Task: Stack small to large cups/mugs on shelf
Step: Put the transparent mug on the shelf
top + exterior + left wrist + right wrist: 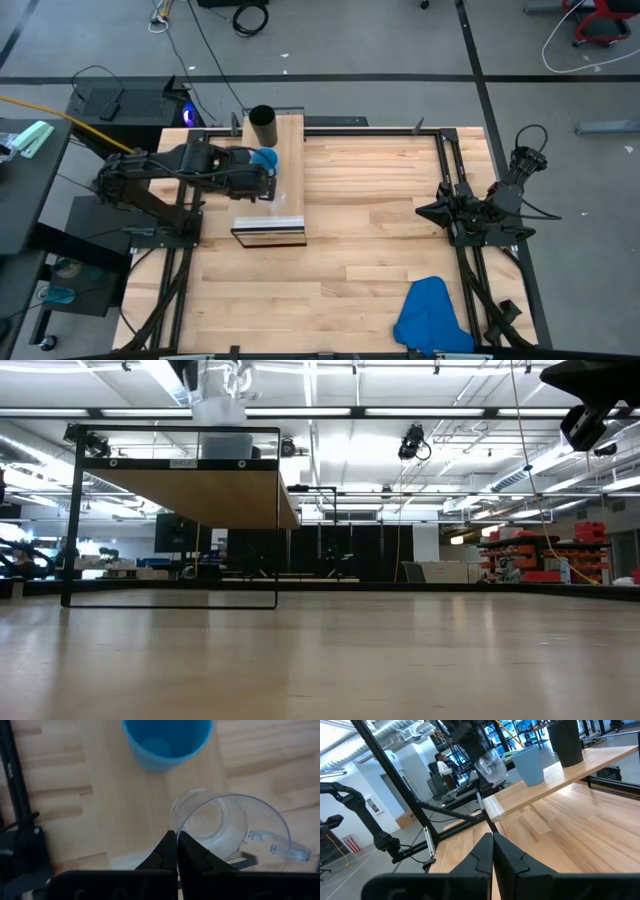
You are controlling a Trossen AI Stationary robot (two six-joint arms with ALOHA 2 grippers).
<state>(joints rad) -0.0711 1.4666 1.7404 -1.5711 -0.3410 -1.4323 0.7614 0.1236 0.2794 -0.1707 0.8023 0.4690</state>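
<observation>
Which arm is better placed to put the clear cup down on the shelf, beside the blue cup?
Left. Its gripper already pinches the clear cup above the shelf, next to the blue cup. The right gripper waits far away at the table's right edge.

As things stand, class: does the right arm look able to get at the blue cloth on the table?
Probably yes. The blue cloth lies on the table's near right corner, on the right arm's side, with nothing on or beside it. The right gripper, shut and empty, waits over the table's right edge, while the left gripper works at the shelf.

Bright overhead lighting, soft shadows, mild blur
</observation>
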